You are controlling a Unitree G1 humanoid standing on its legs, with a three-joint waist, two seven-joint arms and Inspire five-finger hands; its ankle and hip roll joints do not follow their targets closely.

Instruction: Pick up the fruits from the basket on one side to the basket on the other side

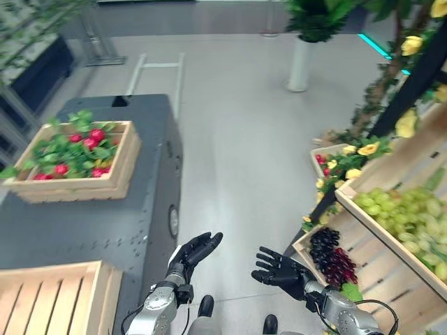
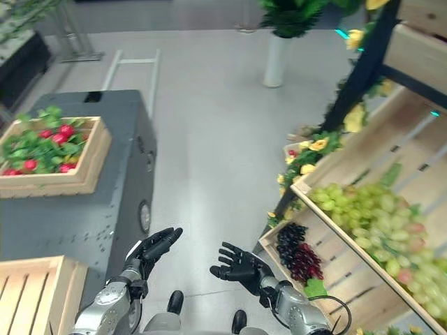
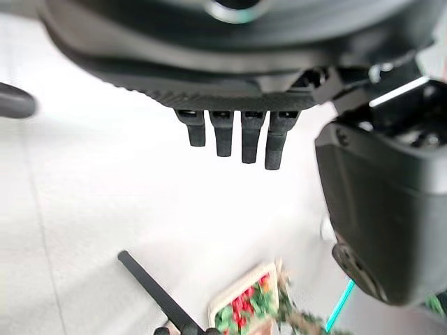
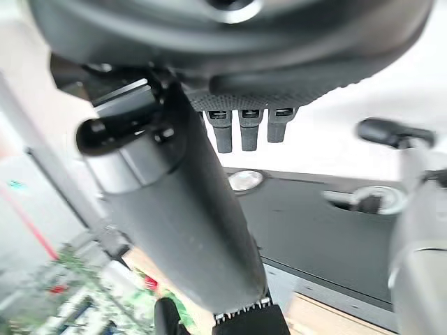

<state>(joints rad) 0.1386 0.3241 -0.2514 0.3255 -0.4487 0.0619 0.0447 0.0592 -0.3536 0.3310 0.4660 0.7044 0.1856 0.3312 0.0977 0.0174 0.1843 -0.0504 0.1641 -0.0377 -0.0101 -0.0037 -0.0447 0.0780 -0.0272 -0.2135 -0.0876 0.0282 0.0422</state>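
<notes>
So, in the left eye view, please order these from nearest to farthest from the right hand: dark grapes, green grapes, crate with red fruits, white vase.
From the right hand:
1. Dark grapes, just to its right on the low shelf.
2. Green grapes, further right, one shelf up.
3. Crate with red fruits, far left on the grey cabinet.
4. White vase, far back on the floor.

Crate (image 1: 119, 164) on cabinet (image 1: 150, 209) left; grapes (image 1: 405, 216) in shelf crates (image 1: 380, 269) right.

left hand (image 1: 198, 250), right hand (image 1: 283, 269), fingers straight, holding nothing
</notes>
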